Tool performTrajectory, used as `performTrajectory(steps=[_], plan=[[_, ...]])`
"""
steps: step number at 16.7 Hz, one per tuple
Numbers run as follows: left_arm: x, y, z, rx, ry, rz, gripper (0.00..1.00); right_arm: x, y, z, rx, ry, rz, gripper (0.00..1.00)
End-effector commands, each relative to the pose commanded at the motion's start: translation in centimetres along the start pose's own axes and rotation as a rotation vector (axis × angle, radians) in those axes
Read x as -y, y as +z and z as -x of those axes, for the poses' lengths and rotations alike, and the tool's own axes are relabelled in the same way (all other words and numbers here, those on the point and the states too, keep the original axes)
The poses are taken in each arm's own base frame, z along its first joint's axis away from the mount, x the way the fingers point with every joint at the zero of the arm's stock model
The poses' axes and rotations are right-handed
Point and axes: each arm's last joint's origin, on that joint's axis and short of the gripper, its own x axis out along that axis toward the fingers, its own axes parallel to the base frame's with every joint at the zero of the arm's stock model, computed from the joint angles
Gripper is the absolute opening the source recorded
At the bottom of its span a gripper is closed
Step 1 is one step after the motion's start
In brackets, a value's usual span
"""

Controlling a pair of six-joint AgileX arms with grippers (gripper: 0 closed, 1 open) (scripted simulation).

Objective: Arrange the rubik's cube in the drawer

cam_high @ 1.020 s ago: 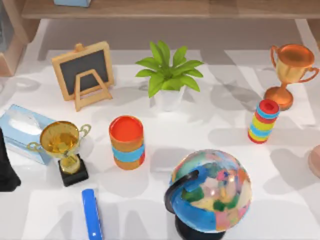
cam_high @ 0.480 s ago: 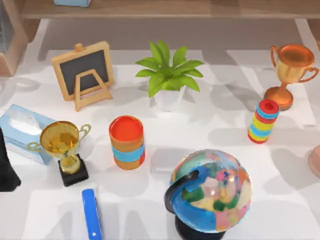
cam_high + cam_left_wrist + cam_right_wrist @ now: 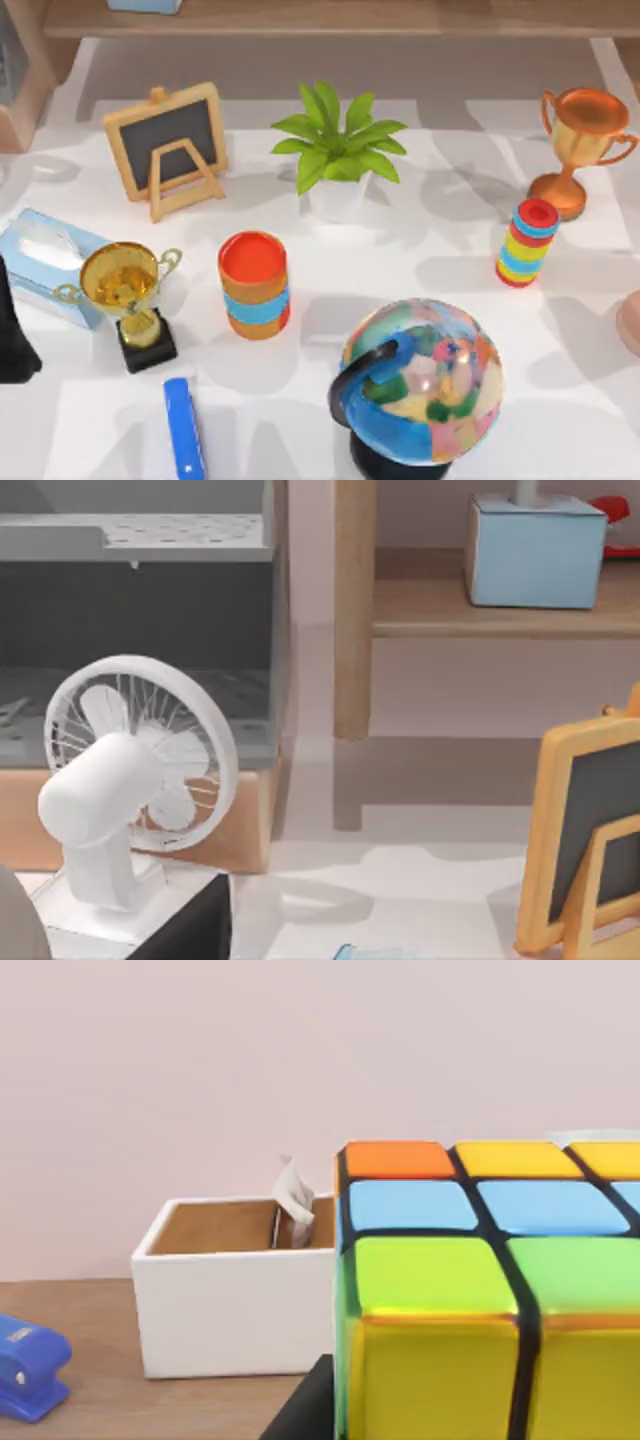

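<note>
1. On the table seen from above, nothing has moved in the last second: the globe (image 3: 425,380), the gold cup (image 3: 125,285), the orange pot (image 3: 254,285) and the green plant (image 3: 340,150) all sit just where they were
2. The left arm (image 3: 12,335) is a dark shape at the left edge of the table, and it has not shifted either
3. The rubik's cube (image 3: 480,1290) is very close in front of the right wrist camera, with its orange, yellow, blue and green squares facing it. A white box (image 3: 230,1300) with a bit of paper in it stands behind the cube on a brown wooden top, and a small blue punch (image 3: 25,1370) lies near
4. A dark piece (image 3: 305,1405) pokes up just under the cube. I cannot tell if the right claw is holding the cube or is wide apart
5. I cannot tell the state of the left claw either. Its camera looks at a white fan (image 3: 130,770) and a grey drawer unit (image 3: 140,580) behind it
6. With the table so still, I think the cube has yet to go into the drawer
</note>
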Motion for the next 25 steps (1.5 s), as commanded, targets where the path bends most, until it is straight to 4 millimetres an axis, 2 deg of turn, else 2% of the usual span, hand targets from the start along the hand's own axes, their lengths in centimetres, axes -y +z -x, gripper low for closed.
performTrajectory(steps=[3,5,10,12,15,20,23,25], plan=[[0.0,0.0,0.0,0.000,0.000,0.000,1.00,-1.5,-1.6,-0.4,-0.053,-0.001,0.021,0.00],[0.0,0.0,0.0,0.000,0.000,0.000,1.00,-1.7,-2.4,-0.6,-0.083,-0.002,0.032,0.00],[0.0,0.0,0.0,0.000,0.000,0.000,1.00,-1.5,-2.3,-0.6,-0.081,-0.004,0.029,0.00],[0.0,0.0,0.0,0.000,0.000,0.000,1.00,-0.6,-1.1,-0.6,-0.073,-0.021,0.012,0.00],[0.0,0.0,0.0,0.000,0.000,0.000,1.00,3.0,2.2,-0.4,-0.072,-0.096,-0.030,0.00],[0.0,0.0,0.0,0.000,0.000,0.000,1.00,12.3,7.4,1.0,-0.156,-0.304,-0.062,0.00],[0.0,0.0,0.0,0.000,0.000,0.000,1.00,18.1,8.5,2.0,-0.279,-0.434,-0.034,0.00],[0.0,0.0,0.0,0.000,0.000,0.000,1.00,21.8,7.9,2.3,-0.406,-0.505,0.002,0.00]])
